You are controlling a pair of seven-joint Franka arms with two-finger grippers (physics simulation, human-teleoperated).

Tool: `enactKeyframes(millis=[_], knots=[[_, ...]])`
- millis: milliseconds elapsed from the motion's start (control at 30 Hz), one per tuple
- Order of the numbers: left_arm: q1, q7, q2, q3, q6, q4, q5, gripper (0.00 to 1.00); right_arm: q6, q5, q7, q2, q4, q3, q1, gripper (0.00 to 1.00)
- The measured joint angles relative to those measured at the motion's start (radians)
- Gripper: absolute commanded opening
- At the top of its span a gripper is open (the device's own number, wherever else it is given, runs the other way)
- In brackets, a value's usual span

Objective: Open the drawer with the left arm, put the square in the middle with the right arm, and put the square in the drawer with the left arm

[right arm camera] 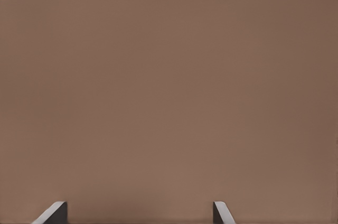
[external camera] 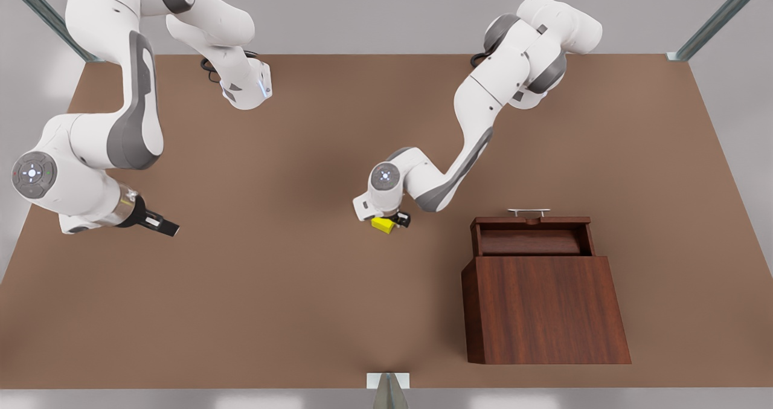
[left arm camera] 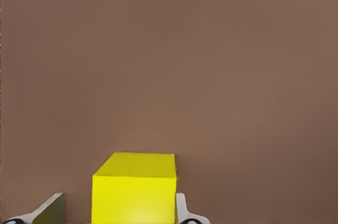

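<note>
The surface (external camera: 290, 312) is plain brown, and the cabinet (external camera: 543, 309) is the biggest thing on it, standing toward the front view's right. Its drawer (external camera: 531, 235) is already pulled out, handle (external camera: 529, 211) facing the arms, and the tray looks empty. So the opening step appears done.

The right arm waits at the front view's left, well apart from everything. The right gripper (external camera: 158, 223) hangs high over bare surface; in its wrist view the two fingertips (right arm camera: 53, 212) stand wide apart with nothing between them. Its share of the work, setting the square in the middle, looks finished.

The left arm reaches down to the middle of the surface. The left gripper (external camera: 395, 220) is at the square (external camera: 383, 225), which sits in the middle, well short of the drawer. In the left wrist view the square (left arm camera: 134, 189) lies between the jaws: one finger (left arm camera: 181, 211) is against its side, while the other stands off with a visible gap, so the jaws are not yet clamped.

What is left, judging by this: close on the square, lift it, carry it to the drawer and release it inside.
</note>
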Motion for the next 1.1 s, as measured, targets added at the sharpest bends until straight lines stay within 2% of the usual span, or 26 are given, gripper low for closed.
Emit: enactKeyframes(millis=[1033, 1067, 1100], knots=[[-0.003, -0.004, 0.043, 0.007, 0.013, -0.032, -0.066, 1.00, -0.006, 0.004, -0.141, 0.004, 0.002, 0.000, -0.014, 1.00], [-0.003, -0.004, 0.043, 0.007, 0.014, -0.032, -0.066, 0.92, -0.006, 0.004, -0.143, 0.004, 0.002, 0.000, -0.013, 1.00], [-0.003, -0.004, 0.043, 0.007, 0.014, -0.032, -0.066, 0.79, -0.006, 0.004, -0.144, 0.004, 0.002, 0.000, -0.013, 1.00]])
